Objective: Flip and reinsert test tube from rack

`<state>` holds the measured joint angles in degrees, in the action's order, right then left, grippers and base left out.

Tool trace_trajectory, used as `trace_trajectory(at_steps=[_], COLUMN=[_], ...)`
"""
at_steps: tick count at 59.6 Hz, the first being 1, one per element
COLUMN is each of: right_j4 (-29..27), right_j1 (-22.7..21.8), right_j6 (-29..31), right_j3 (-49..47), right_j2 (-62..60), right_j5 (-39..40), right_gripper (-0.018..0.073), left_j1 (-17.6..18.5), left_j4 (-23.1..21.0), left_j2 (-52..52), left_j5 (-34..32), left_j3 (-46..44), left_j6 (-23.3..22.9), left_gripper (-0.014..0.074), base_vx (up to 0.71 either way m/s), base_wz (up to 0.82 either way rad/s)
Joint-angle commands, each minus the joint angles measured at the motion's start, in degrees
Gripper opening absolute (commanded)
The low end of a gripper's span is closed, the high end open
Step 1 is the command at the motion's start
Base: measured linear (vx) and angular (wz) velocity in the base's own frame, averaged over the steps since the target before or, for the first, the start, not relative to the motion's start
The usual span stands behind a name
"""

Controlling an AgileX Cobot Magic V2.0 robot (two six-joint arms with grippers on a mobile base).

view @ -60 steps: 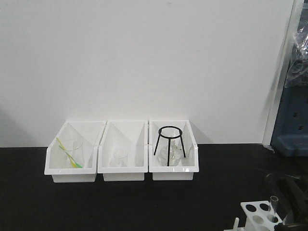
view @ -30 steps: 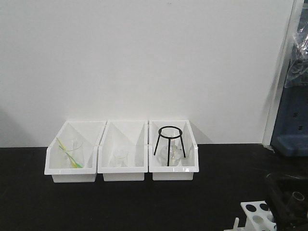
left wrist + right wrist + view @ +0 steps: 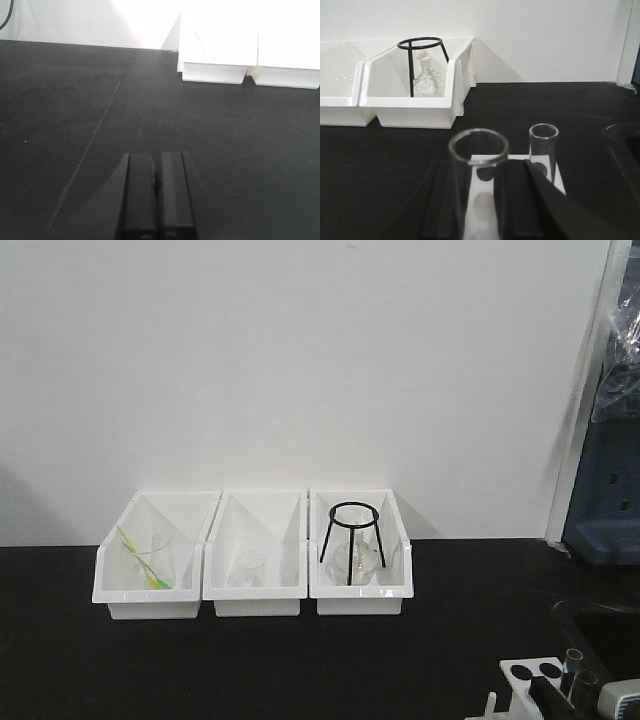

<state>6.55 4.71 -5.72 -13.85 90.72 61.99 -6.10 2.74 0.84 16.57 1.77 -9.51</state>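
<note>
R gripper [image 3: 479,200] pinches a clear test tube [image 3: 477,170] upright, open mouth up, directly over the white rack [image 3: 520,167]. A 2nd glass tube [image 3: 543,145] stands in a rack hole just beside it. Rack sits at front-right edge of the black table [image 3: 250,660], well apart from 3 white bins [image 3: 255,560]; right bin holds a black tripod stand [image 3: 352,540] & flask. L gripper [image 3: 156,195] pressed together, empty, over bare tabletop.

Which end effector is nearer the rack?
Right. The right end effector is at the rack, around a tube; the left end effector sits over bare table, no rack in view.
</note>
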Motion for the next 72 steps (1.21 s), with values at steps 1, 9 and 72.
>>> trace_trajectory(at_steps=[1, 9, 72], right_j4=[0.4, 0.4, 3.8], right_j1=[-0.2, -0.2, -0.2], right_j6=[0.4, 0.4, -3.3], right_j3=[-1.2, -1.2, -6.5], right_j2=[-0.7, -0.6, -27.0], right_j5=[4.8, 4.6, -16.3], right_gripper=[0.0000, 0.0042, 0.0433], left_j1=[0.4, 0.4, 0.4], left_j4=[-0.2, -0.2, -0.2], left_j2=[0.2, 0.2, 0.2], left_j5=[-5.0, -5.0, -5.0], left_j3=[0.1, 0.1, 0.1], left_j6=[0.0, 0.0, 0.0], left_gripper=[-0.0006, -0.0006, -0.0006], base_vx=[0.00, 0.00, 0.00], base_wz=[0.00, 0.00, 0.00])
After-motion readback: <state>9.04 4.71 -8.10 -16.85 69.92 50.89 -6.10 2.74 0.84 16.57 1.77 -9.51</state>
